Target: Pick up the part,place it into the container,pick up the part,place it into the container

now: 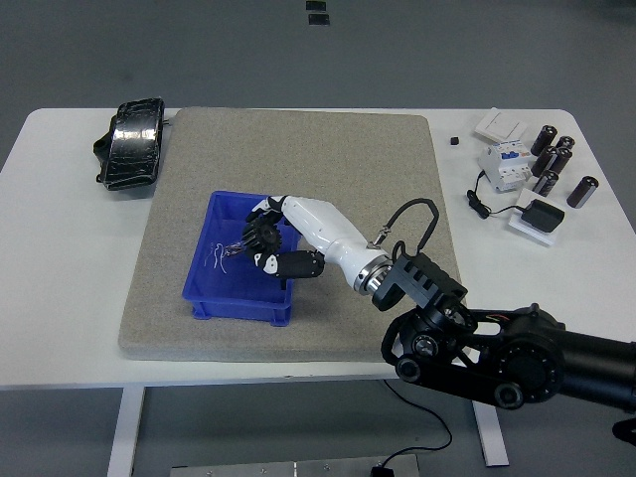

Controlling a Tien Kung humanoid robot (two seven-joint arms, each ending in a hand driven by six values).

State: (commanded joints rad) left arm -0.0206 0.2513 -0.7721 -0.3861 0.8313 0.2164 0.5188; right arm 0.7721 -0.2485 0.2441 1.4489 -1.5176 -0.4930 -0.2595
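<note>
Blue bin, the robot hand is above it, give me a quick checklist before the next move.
1. Right robot hand over the blue bin: ok.
2. Fingers shut on a part: ok, they hold a black part above the small parts.
3. Bin flat on the grey mat: ok.
4. Forearm clear of the bin's right wall: cannot tell, it crosses over it.
5. Left robot hand out of the way: ok, not in view.

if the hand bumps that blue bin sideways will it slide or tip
Probably slides rather than tips: the blue bin is low and wide. It looks like thin plastic holding only small parts, so likely light. The gray mat beneath looks textured and may slow it. The right hand is above it.
</note>
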